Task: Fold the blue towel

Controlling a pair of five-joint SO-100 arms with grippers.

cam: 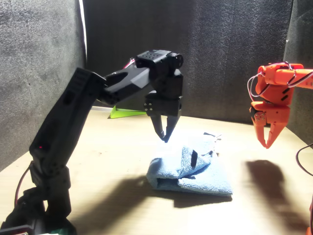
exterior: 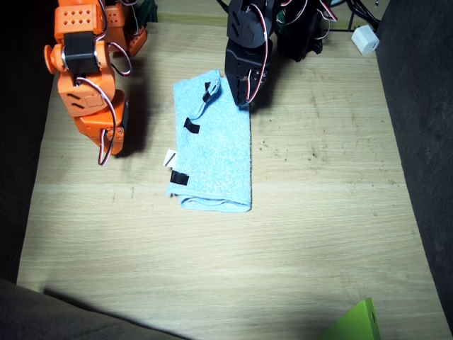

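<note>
Fixed view: wooden table [exterior: 318,212] fills most of the shot, with the blue towel [exterior: 219,152] lying slightly toward the right arm's side of centre, already doubled into a long narrow strip. Its long axis runs from the arms' end of the table toward the near edge; the fold runs along the side facing the left arm, and the loose taped edges face the right arm. The black left arm [cam: 83,132] is clearly nearer. Its left gripper [exterior: 244,92] hangs over the strip's far corner, and in the front view it is above the cloth, not touching. The jaws are nearly closed, only a sliver of gap, holding nothing. The orange right arm [exterior: 88,78] stands well apart, off the taped side; the right gripper [cam: 269,133] is raised, fingers almost together, empty.

Judgement: the next fold likely goes end to end along the long axis, so the far short edge right under the left gripper is the natural pinch point. A green wedge [exterior: 357,322] sits at the near corner, well clear.
</note>
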